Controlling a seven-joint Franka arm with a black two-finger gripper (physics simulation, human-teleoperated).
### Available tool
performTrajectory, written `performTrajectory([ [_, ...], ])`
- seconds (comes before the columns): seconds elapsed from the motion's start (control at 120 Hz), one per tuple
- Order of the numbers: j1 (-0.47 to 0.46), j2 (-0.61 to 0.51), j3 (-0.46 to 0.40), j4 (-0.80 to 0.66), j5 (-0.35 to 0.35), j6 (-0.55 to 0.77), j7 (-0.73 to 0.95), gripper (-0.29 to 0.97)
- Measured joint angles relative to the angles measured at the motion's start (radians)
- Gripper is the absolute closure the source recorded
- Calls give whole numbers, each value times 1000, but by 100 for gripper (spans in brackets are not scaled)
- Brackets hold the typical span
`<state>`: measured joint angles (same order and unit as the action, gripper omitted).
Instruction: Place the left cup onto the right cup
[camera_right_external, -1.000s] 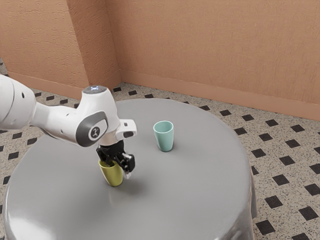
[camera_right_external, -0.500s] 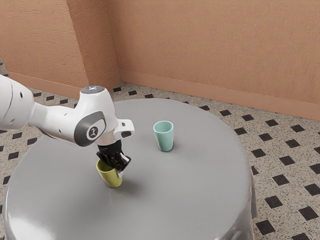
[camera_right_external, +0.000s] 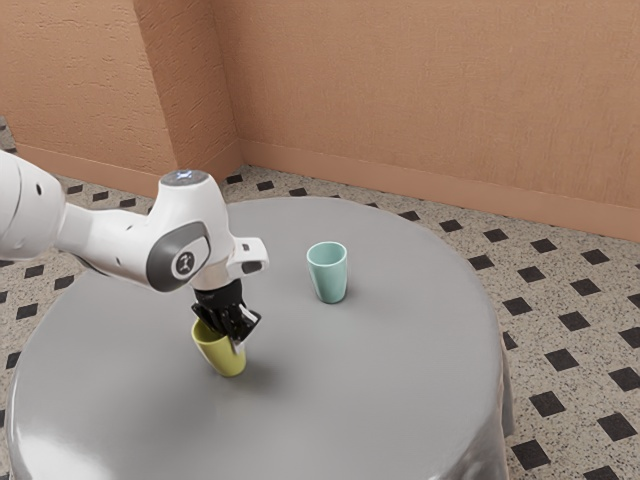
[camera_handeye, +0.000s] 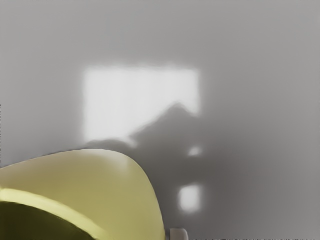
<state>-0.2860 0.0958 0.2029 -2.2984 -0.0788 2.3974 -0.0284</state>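
Exterior view. A round grey surface (camera_right_external: 400, 380) carries two cups. The teal cup (camera_right_external: 327, 272) stands upright near the middle of the surface and serves as the reference landmark. The yellow-green cup (camera_right_external: 222, 355) lies toward the exterior view's left of the teal cup and nearer the camera, well apart from it. It is tilted, with its mouth leaning away from the teal cup. The white arm (camera_right_external: 120, 240) enters from the exterior view's left and bends down over the yellow-green cup. Its black pincer (camera_right_external: 232, 332) sits at the rim on the side facing the teal cup, the fingers drawn close together and pinching the cup's wall between them. Whether the cup's base touches the surface cannot be told. A speckled floor (camera_right_external: 570, 310) with black diamond tiles and an orange wall (camera_right_external: 450, 90) lie beyond the teal cup.

Wrist view. The yellow-green cup (camera_handeye: 85, 175) appears large and blurred just under the hand, its curved outer wall and part of its dark mouth visible. Past it lies the grey surface (camera_handeye: 250, 75), bearing a bright rectangular light patch (camera_handeye: 125, 100) partly crossed by a dark shadow (camera_handeye: 170, 135).
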Motion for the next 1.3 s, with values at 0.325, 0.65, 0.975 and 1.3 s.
performTrajectory([
  [0.325, -4, -20, 0, 14, 20, -50, -13, 78],
  [0.65, -33, 20, -21, 327, 126, -288, -87, 78],
  [0.975, -33, 215, -54, 667, 149, -447, -120, 78],
  [1.3, -14, 351, -67, 864, 172, -481, -131, 78],
])
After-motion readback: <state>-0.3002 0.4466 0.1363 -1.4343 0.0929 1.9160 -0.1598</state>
